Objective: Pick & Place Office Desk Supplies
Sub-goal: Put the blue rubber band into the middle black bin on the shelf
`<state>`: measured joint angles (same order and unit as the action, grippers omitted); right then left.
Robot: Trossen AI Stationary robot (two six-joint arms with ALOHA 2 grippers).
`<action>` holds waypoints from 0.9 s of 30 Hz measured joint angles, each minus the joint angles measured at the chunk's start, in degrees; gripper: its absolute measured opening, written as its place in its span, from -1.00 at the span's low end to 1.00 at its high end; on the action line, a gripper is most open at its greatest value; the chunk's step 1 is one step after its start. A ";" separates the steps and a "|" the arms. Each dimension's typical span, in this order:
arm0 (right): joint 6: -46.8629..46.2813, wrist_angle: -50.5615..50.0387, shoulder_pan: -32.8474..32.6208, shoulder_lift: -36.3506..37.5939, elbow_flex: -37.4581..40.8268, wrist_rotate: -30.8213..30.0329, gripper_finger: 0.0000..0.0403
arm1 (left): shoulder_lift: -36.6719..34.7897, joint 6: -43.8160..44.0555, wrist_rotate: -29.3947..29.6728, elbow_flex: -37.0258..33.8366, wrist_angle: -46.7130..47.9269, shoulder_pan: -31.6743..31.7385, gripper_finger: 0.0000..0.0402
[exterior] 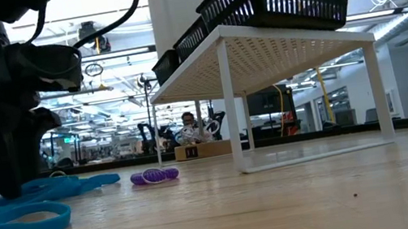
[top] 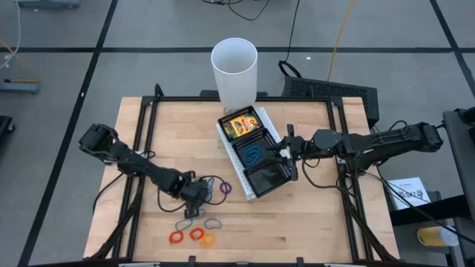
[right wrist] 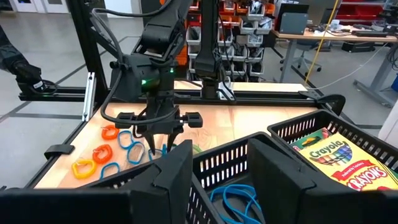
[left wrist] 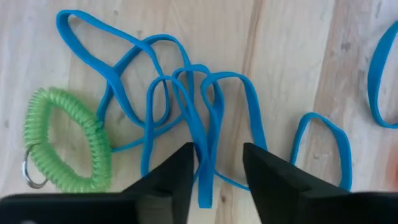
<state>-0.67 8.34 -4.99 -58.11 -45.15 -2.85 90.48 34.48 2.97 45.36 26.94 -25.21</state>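
A tangle of blue rubber bands (left wrist: 186,93) lies flat on the wooden table beside a green coil loop (left wrist: 65,140). My left gripper (left wrist: 217,171) points steeply down at the tangle, open, with several blue strands (left wrist: 205,180) between its fingers. A purple loop (top: 225,188) lies just right of it. Orange and yellow loops (top: 194,235) lie nearer the front edge. My right gripper (top: 287,154) is level and open over the right side of the black mesh tray (top: 276,132). The tray holds a crayon box (right wrist: 339,158) and blue bands (right wrist: 236,196). My left gripper comes at the blue tangle from above, its fingers on either side of several strands (left wrist: 208,155) that lie slack on the table. One finger's (left wrist: 180,174) inner edge is right against them, but I cannot tell whether it touches. The other finger is clear.
The tray sits on a white perforated riser (exterior: 291,43) at the table's middle. A tall white cup (top: 235,70) stands at the far edge. Grey and blue loops (top: 184,222) lie in front of the left gripper. Bare wood shows at the front right.
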 joint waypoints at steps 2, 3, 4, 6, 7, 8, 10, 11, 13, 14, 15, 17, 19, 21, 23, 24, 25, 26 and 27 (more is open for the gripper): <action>0.00 0.02 0.00 0.00 0.00 -0.02 -0.28 | 0.00 0.04 0.01 0.00 -0.02 0.18 -0.40; 0.00 0.00 0.00 0.00 0.00 -0.02 -0.29 | 0.00 0.03 0.01 0.00 0.00 0.21 -0.44; 0.02 -0.01 0.00 0.00 0.00 -0.02 -0.29 | 0.00 -0.09 0.01 0.00 0.00 0.22 -0.48; 0.02 -0.04 0.00 0.00 0.00 -0.02 -0.29 | 0.00 -0.15 0.01 0.00 -0.01 0.21 -0.54; 0.02 -0.04 0.00 0.00 0.00 -0.02 -0.29 | 0.00 -0.15 -0.01 0.00 0.00 0.21 -0.57; 0.02 -0.04 0.00 0.00 0.00 -0.02 -0.29 | 0.00 -0.19 -0.04 0.00 0.00 0.21 -0.60; 0.02 -0.04 0.00 0.00 0.00 -0.02 -0.29 | 0.00 -0.26 -0.07 0.00 0.00 0.21 -0.65; 0.02 -0.04 0.00 0.00 0.00 -0.02 -0.30 | 0.00 -0.28 -0.08 0.00 0.00 0.21 -0.67; 0.04 -0.04 0.00 0.00 0.02 -0.02 -0.30 | 0.00 -0.32 -0.08 0.02 0.00 0.21 -0.72; 0.04 -0.04 0.00 0.00 0.02 -0.02 -0.30 | 0.00 -0.55 -0.08 0.02 0.00 0.21 -0.74; 0.04 -0.04 0.00 0.00 0.02 -0.02 -0.31 | 0.00 -0.81 -0.09 0.02 0.01 0.21 -0.76; 0.04 -0.04 0.00 0.00 0.02 -0.02 -0.31 | 0.00 -0.95 -0.12 0.02 0.02 0.21 -0.80; 0.04 -0.04 0.00 0.00 0.02 -0.02 -0.31 | 0.00 -1.07 -0.13 0.02 0.02 0.21 -0.84; 0.04 -0.04 0.00 0.00 0.02 -0.02 -0.31 | -0.02 -1.25 -0.14 0.02 0.02 0.21 -0.88; 0.04 -0.04 0.00 0.00 0.02 -0.01 -0.31 | -0.18 -1.25 -0.23 0.02 0.02 0.30 -0.92; 0.04 -0.04 0.00 0.00 0.02 -0.02 -0.31 | -0.22 -1.25 -0.65 0.03 -0.02 0.50 -0.94; 0.06 -0.04 0.00 0.00 0.02 -0.02 -0.31 | -0.24 -1.25 -1.16 0.04 0.00 0.72 -0.95; 0.07 -0.04 0.00 0.00 0.02 -0.02 -0.31 | -0.24 -1.24 -1.96 0.04 0.00 1.00 -0.96; 0.07 -0.04 0.00 0.00 0.02 -0.02 -0.31 | -0.24 -1.27 -3.07 0.04 0.00 1.28 -0.97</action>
<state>-0.60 8.29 -4.99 -58.11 -45.12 -2.87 90.24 33.21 -0.10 45.41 26.94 -23.92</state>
